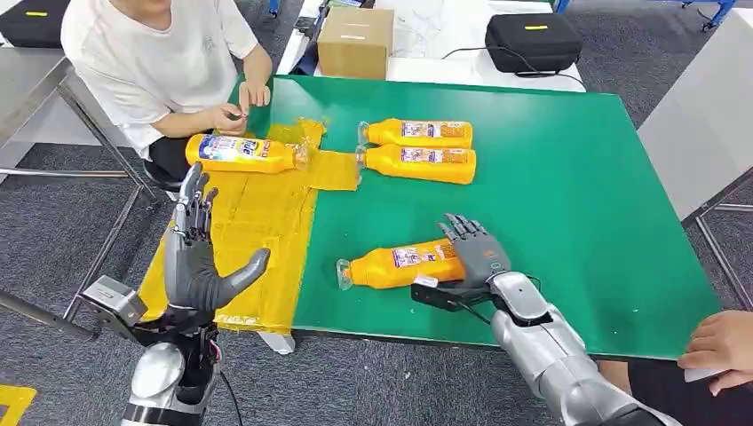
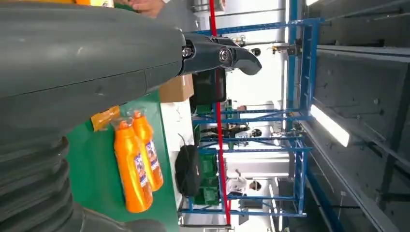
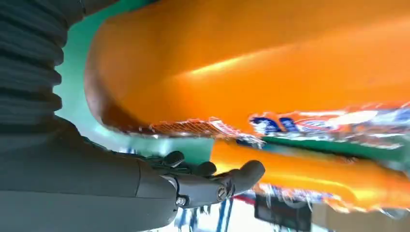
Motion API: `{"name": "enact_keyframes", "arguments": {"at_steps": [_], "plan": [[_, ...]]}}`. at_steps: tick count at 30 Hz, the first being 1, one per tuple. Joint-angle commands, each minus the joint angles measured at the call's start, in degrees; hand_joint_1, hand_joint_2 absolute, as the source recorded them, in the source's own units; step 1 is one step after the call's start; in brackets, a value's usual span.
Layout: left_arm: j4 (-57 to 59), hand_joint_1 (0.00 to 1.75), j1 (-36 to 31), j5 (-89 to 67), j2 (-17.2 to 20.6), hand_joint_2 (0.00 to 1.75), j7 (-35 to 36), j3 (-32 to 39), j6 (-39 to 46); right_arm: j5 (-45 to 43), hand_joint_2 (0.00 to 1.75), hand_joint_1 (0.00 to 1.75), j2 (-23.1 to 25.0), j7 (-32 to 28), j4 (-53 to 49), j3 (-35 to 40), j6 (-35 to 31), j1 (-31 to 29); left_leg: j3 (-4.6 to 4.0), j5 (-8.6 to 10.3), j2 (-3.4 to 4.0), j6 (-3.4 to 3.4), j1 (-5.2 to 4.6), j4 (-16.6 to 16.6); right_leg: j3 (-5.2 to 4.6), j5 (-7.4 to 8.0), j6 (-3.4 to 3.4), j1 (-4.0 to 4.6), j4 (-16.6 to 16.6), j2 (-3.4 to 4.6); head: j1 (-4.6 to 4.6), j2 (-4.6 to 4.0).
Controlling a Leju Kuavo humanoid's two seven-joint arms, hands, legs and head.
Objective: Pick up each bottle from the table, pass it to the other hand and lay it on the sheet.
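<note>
Now my right hand (image 1: pixel 475 253) moves fingers spread around the near bottle's (image 1: pixel 400 264) base. My left hand (image 1: pixel 197 257) hovers open over the sheet (image 1: pixel 257 222).

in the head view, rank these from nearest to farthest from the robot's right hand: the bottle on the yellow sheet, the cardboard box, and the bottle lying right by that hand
1. Bottle by the right hand, close to its fingers.
2. Bottle on the yellow sheet, far left.
3. Cardboard box, beyond the table's far edge.
</note>
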Motion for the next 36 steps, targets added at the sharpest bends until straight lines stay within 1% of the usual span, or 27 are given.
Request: {"name": "enact_keyframes", "arguments": {"at_steps": [1, 2, 4, 5, 6, 7, 8, 10, 11, 12, 13, 14, 15, 23, 26, 29, 31, 32, 33, 34, 36], "plan": [[4.1, 0.0, -1.8, 0.0, 1.4, 1.75, 0.2, -0.5, 0.2, -0.7, 1.75, 1.43, 0.5, 1.1, 9.8, 3.1, 6.6, -4.3, 0.31, -0.09, 0.01, -0.07, 0.02, -0.1, 0.29, -0.09, -0.08, 0.03, -0.1, 0.02, 0.0, 0.0], [4.0, 0.0, -1.7, 0.0, 1.5, 1.75, 0.2, -0.4, 0.2, -1.1, 1.75, 1.5, 0.6, 1.3, 10.5, 3.0, 8.0, -4.7, 0.23, -0.05, -0.01, -0.06, 0.02, -0.1, 0.22, -0.06, -0.06, 0.02, 0.0, 0.0, 0.0, 0.0], [3.9, 0.0, -1.6, -0.1, 1.6, 1.75, 0.2, -0.2, 0.3, -1.2, 1.75, 1.48, 0.8, 1.9, 10.6, 3.0, 8.3, -4.8, 0.27, -0.05, -0.03, -0.07, 0.01, -0.1, 0.25, -0.07, -0.08, 0.01, 0.0, -0.02, 0.0, 0.0], [3.8, 0.0, -1.5, -0.1, 1.5, 1.75, 0.2, -0.1, 0.4, -1.1, 1.75, 1.54, 0.8, 2.1, 11.1, 3.2, 9.0, -5.0, 0.23, -0.04, -0.03, -0.06, 0.02, 0.0, 0.23, -0.06, -0.07, 0.02, 0.0, -0.03, 0.02, 0.0], [3.9, 0.0, -1.5, -0.2, 1.5, 1.75, 0.2, 0.0, 0.5, -1.2, 1.75, 1.5, 0.9, 2.8, 11.6, 3.2, 10.1, -5.2, 0.33, -0.07, -0.04, -0.08, 0.04, -0.1, 0.35, -0.08, -0.1, 0.05, -0.1, -0.04, 0.0, 0.0], [3.9, 0.0, -1.5, -0.2, 1.5, 1.75, 0.2, 0.1, 0.5, -1.2, 1.75, 1.5, 0.9, 2.9, 11.6, 3.2, 10.1, -5.1, 0.32, -0.05, -0.05, -0.07, 0.02, -0.1, 0.34, -0.07, -0.09, 0.02, -0.1, -0.05, 0.02, 0.0], [4.1, 0.0, -1.6, -0.5, 1.5, 1.75, 0.3, 0.0, 0.6, -1.6, 1.75, 1.41, 0.8, 3.3, 12.0, 3.0, 10.9, -5.1, 0.27, -0.02, -0.06, -0.05, 0.01, -0.1, 0.28, -0.05, -0.06, 0.01, -0.1, -0.06, 0.0, 0.0], [4.4, 0.0, -1.6, -0.7, 1.6, 1.75, 0.4, -0.1, 0.5, -1.9, 1.75, 1.43, 0.5, 3.3, 12.1, 2.8, 10.8, -4.7, 0.41, -0.05, -0.1, -0.06, 0.03, -0.1, 0.45, -0.08, -0.08, 0.04, -0.1, -0.09, 0.0, 0.0], [4.7, 0.0, -1.7, -0.8, 1.7, 1.75, 0.4, -0.1, 0.5, -1.9, 1.75, 1.62, 0.4, 3.3, 12.5, 2.9, 11.3, -4.7, 0.43, -0.03, -0.12, -0.05, 0.02, -0.1, 0.47, -0.07, -0.06, 0.02, -0.1, -0.11, 0.02, 0.0], [5.0, 0.0, -1.9, -0.8, 1.7, 1.75, 0.4, -0.2, 0.5, -2.1, 1.75, 1.68, 0.2, 2.8, 12.4, 2.9, 11.2, -4.5, 0.54, -0.05, -0.14, -0.07, 0.05, -0.1, 0.59, -0.09, -0.09, 0.06, -0.1, -0.13, 0.0, 0.0], [5.1, 0.0, -1.9, -0.8, 1.7, 1.75, 0.4, -0.3, 0.5, -2.1, 1.75, 1.68, 0.1, 2.7, 12.5, 2.9, 11.0, -4.4, 0.54, -0.04, -0.15, -0.06, 0.03, -0.1, 0.59, -0.08, -0.07, 0.03, -0.1, -0.14, 0.02, 0.0], [5.3, 0.0, -2.1, -0.8, 1.8, 1.75, 0.4, -0.3, 0.5, -2.8, 1.75, 1.75, 0.0, 2.2, 12.4, 2.5, 10.5, -4.2, 0.53, -0.02, -0.15, -0.05, 0.02, -0.1, 0.58, -0.07, -0.06, 0.02, -0.1, -0.14, 0.02, 0.0], [5.4, 0.0, -2.1, -0.9, 1.9, 1.75, 0.4, -0.4, 0.5, -3.5, 1.75, 1.75, -0.1, 1.4, 12.2, 1.9, 9.6, -3.7, 0.6, -0.04, -0.18, -0.07, 0.06, -0.1, 0.68, -0.09, -0.09, 0.06, -0.2, -0.17, 0.0, 0.0], [5.2, 0.0, -2.0, -0.9, 2.0, 1.75, 0.4, -0.4, 0.5, -3.5, 1.75, 1.75, -0.1, 1.1, 11.9, 1.9, 8.8, -3.6, 0.68, -0.03, -0.15, -0.05, 0.04, -0.1, 0.72, -0.06, -0.07, 0.04, -0.1, -0.14, 0.0, 0.0], [4.1, 0.0, -1.2, -0.9, 2.3, 1.75, 0.2, -0.1, 0.3, -5.5, 1.75, 1.75, 0.1, -1.5, 10.9, 0.7, 7.6, -2.9, 0.73, -0.03, -0.12, -0.04, 0.03, -0.1, 0.76, -0.06, -0.06, 0.04, -0.1, -0.11, 0.0, 0.0], [4.0, 0.0, -0.4, -0.5, 1.6, 1.75, 0.0, 0.5, -0.2, -17.7, 1.75, 1.75, 1.2, -9.7, 7.2, -8.1, 9.6, 1.1, 0.77, -0.04, -0.14, -0.05, 0.06, -0.1, 0.82, -0.06, -0.07, 0.06, -0.2, -0.13, 0.0, 0.0], [4.7, 0.0, 0.6, 2.5, 0.6, 1.75, 2.6, 0.5, -1.8, -22.2, 1.75, 1.75, 1.7, -13.5, 2.0, -11.4, 5.6, 5.3, 0.86, -0.05, -0.16, -0.08, 0.09, -0.2, 0.92, -0.08, -0.1, 0.1, -0.2, -0.15, 0.0, 0.0], [5.2, 0.0, 1.3, 3.6, 0.1, 1.75, 3.3, 0.5, -2.3, -24.4, 1.75, 1.75, 2.3, -15.0, -0.7, -12.9, 4.3, 7.3, 0.82, -0.05, -0.13, -0.05, 0.08, -0.1, 0.88, -0.07, -0.07, 0.08, -0.2, -0.13, 0.02, 0.0], [5.8, 0.0, 2.5, 5.8, -0.5, 1.75, 4.2, 0.5, -3.2, -28.8, 1.75, 1.75, 3.5, -17.2, -5.5, -15.7, 4.1, 10.3, 0.93, -0.08, -0.19, -0.08, 0.11, -0.2, 1.03, -0.11, -0.11, 0.12, -0.3, -0.18, 0.02, 0.0], [6.2, 0.0, 3.3, 7.2, -0.7, 1.75, 4.5, 0.3, -3.7, -30.1, 1.75, 1.75, 3.9, -17.5, -8.4, -16.1, 4.6, 12.0, 0.91, -0.1, -0.06, -0.07, 0.09, -0.2, 0.96, -0.09, -0.09, 0.09, -0.2, -0.04, 0.02, 0.0], [6.3, 0.0, 3.7, 7.4, -0.7, 1.75, 4.1, 0.2, -3.7, -30.2, 1.75, 1.75, 4.1, -16.9, -9.7, -15.9, 4.6, 12.7, 0.94, -0.18, 0.05, -0.1, 0.07, -0.2, 0.96, -0.13, -0.13, 0.08, -0.2, 0.07, 0.02, 0.0]]}}
